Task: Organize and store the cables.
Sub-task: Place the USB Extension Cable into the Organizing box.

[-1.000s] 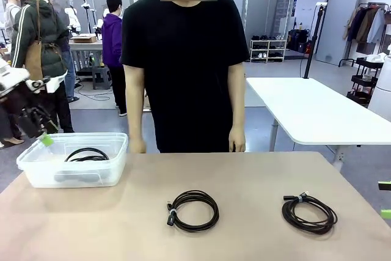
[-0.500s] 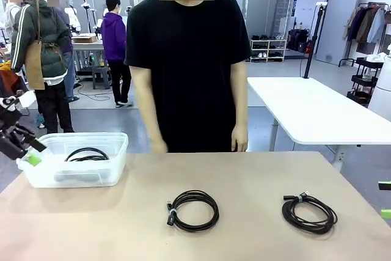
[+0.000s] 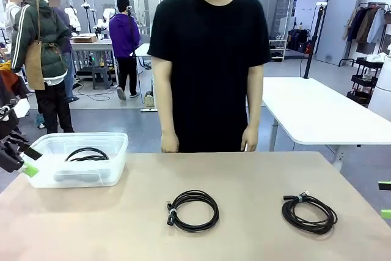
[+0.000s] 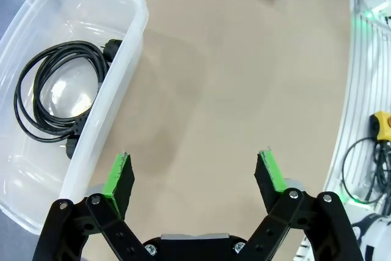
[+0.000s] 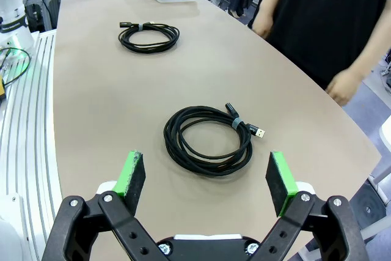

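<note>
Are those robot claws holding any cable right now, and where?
Nothing is held: the left gripper and the right gripper both gape open, empty.

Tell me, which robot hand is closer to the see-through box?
The left. The left gripper hovers right at the clear box's outer end, jaws open. The right gripper is way over at the table's opposite edge, near the right-hand coiled cable.

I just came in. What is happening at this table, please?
Cables are being stored. One cable already lies in the clear bin; the middle coil and the right coil lie on the table. The left gripper hangs open by the bin, the right gripper open near the right coil; neither holds anything. The person stands at the far side, touching no cable.
</note>
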Controlling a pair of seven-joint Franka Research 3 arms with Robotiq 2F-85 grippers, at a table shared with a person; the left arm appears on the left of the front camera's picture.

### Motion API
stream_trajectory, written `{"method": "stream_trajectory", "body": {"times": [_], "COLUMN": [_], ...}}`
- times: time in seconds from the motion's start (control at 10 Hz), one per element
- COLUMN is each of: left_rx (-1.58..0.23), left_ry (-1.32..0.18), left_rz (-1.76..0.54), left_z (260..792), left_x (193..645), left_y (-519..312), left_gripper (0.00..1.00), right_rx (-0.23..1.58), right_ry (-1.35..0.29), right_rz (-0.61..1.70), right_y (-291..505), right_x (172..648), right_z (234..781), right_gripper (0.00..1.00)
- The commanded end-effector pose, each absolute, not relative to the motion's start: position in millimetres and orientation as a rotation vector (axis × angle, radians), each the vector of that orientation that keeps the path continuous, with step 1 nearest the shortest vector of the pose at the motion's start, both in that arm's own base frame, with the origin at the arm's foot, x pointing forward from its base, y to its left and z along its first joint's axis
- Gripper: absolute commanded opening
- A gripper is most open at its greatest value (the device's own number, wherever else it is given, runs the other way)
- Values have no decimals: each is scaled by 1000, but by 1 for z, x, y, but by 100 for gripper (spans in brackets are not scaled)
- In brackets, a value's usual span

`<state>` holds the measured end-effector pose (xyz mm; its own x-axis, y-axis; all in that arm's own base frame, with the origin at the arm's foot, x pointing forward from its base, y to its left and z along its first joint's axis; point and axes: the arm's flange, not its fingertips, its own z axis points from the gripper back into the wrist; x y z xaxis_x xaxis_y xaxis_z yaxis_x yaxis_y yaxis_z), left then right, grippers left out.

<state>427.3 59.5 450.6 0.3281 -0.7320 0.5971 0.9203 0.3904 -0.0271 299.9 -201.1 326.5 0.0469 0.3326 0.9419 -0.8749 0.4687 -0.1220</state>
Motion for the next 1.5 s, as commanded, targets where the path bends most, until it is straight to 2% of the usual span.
{"method": "stream_trajectory", "body": {"times": [0.0,0.5,0.6,0.7,0.8,1.0,1.4], "left_rx": [-411,-407,-431,-444,-398,-444,-301], "left_ry": [-535,-546,-600,-581,-403,-378,-245], "left_rz": [-1125,-1121,-1151,-1169,-1063,-1082,-1058], "left_z": [452,448,457,461,455,470,495], "left_x": [434,429,425,422,421,400,384], "left_y": [60,58,46,23,0,-52,-177], "left_gripper": [100,100,100,100,100,100,100], "right_rx": [581,581,581,581,581,581,581], "right_ry": [-1193,-1193,-1193,-1193,-1193,-1193,-1193], "right_rz": [991,991,991,991,991,991,991], "right_y": [-201,-201,-201,-201,-201,-201,-201], "right_x": [300,300,300,300,300,300,300], "right_z": [330,330,330,330,330,330,330], "right_gripper": [100,100,100,100,100,100,100]}}
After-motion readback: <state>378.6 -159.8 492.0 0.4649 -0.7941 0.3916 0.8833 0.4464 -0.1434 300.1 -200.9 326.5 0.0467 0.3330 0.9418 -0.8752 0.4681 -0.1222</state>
